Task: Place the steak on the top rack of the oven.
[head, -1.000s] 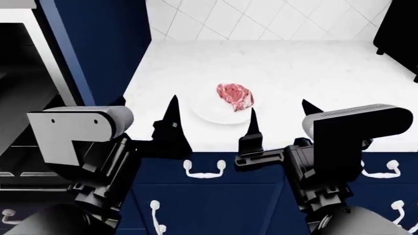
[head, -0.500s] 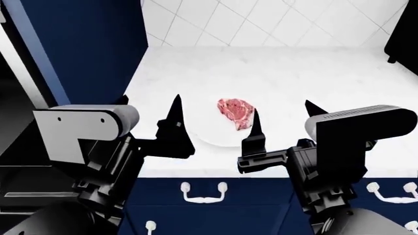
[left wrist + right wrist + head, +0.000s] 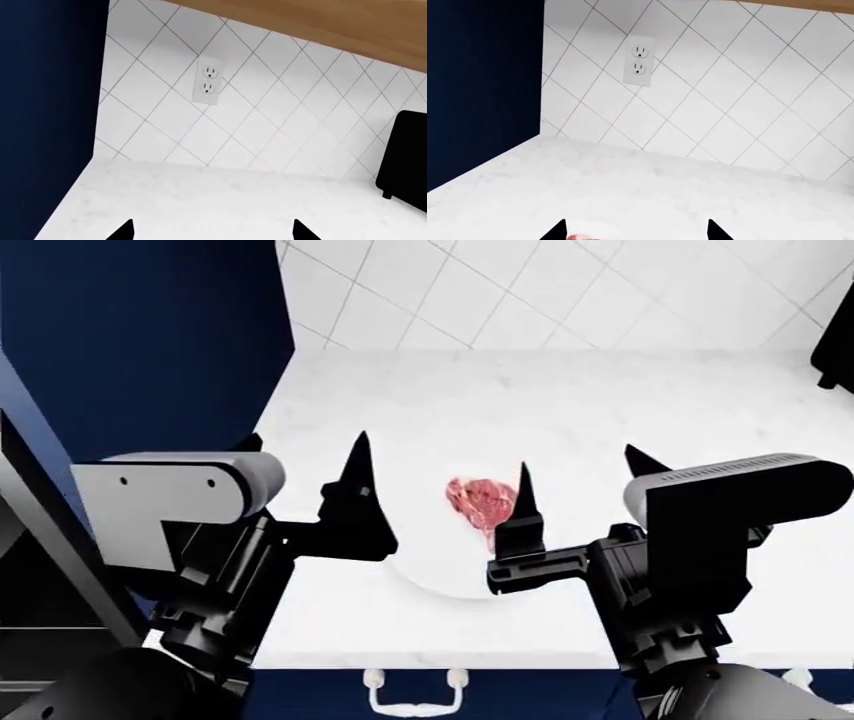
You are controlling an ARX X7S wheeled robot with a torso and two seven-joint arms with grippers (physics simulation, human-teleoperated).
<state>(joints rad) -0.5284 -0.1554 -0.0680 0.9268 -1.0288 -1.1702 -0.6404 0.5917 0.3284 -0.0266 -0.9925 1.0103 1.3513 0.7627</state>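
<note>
Right gripper sits w/ jaws spread wide and holding nothing, 1 of its 2 black fingertips overlapping the right edge of the steak in the head view, the other well to the right; the steak lies on a round white plate on the white marble counter, partly hidden behind 1 fingertip. Left gripper is also wide and empty, off to the plate's left. My read: the step is the approach for a pick, so the right arm should come down over the meat w/ both tips straddling it, then pinch across its narrower span and low enough to catch the slab w/o scraping the plate. Of the oven only a dark strip shows at far left, past the navy cabinet panel; the top rack isn't visible, so the carry goes around that panel. Left wrist view: 2 tips well apart, bare counter ahead, diagonal white tile w/ a wall outlet, wood trim above, a black appliance at the counter's far side; no steak in sight. Right wrist view: tips wide, a sliver of red meat at the frame edge by 1 tip, so the gripper looks aimed beyond the meat; same outlet and navy panel. Nothing blocks the plate itself.
</note>
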